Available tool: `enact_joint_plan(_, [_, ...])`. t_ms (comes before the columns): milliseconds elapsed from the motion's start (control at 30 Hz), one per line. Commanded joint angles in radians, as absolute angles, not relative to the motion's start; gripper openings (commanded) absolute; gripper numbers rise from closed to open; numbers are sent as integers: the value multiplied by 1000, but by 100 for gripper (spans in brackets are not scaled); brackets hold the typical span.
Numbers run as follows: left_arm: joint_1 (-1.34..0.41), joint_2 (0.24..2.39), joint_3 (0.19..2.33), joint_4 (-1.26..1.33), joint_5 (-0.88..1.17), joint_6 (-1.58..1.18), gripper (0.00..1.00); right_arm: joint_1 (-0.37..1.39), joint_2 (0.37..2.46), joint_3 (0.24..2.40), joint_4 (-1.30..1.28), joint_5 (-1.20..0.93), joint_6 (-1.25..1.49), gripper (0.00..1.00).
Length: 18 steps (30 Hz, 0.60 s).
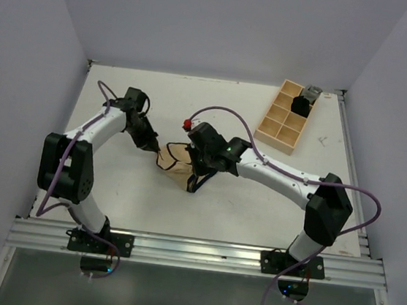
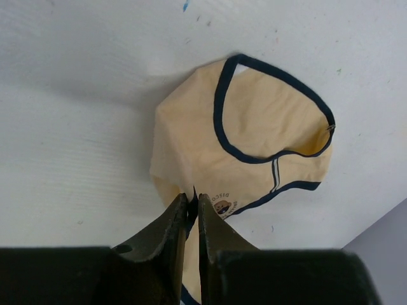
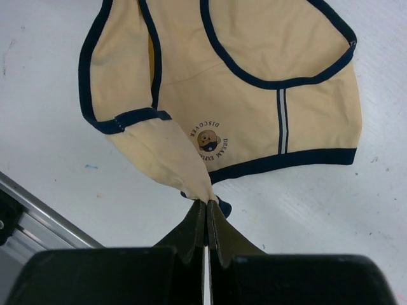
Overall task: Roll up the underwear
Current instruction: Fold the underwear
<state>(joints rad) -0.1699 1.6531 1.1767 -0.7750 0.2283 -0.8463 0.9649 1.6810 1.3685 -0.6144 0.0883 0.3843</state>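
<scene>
Looks like pre-roll spreading: right hand (image 3: 206, 204) pinched shut on underwear (image 3: 254, 114) corner, left hand (image 2: 193, 202) barely cracked at the hem (grip unclear). Next: lay it flat on counter (image 1: 256, 203), then roll.

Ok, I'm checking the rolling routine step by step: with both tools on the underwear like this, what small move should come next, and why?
Probably draw the two tools slightly apart to pull the underwear flat. The right tool is shut on a corner drawn to a point, the left tool pinches the opposite edge, and the cloth between them lies creased, not yet rolled.
</scene>
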Motion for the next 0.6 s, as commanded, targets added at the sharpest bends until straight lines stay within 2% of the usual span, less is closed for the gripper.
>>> enact_joint_plan(0, [-166,1734,1316,-755,288,-888,17,931,1706,1414,-614,5,382,0])
enact_joint_plan(100, [-166,1822,1423,-778,291,-897,20,885,1721,1405,-588,5,396,0])
enact_joint_plan(267, [-172,1913,1528,-779,287,-905,34,810,1762,1393,-560,-55,402,0])
enact_joint_plan(367, [-176,1931,1526,-658,351,-876,43,761,1775,1379,-540,-72,407,0])
enact_joint_plan(400, [-176,1927,1526,-584,376,-856,43,752,1778,1373,-537,-74,408,0])
enact_joint_plan(567, [-172,1942,1635,-641,305,-706,47,666,1755,1290,-489,-101,434,0])
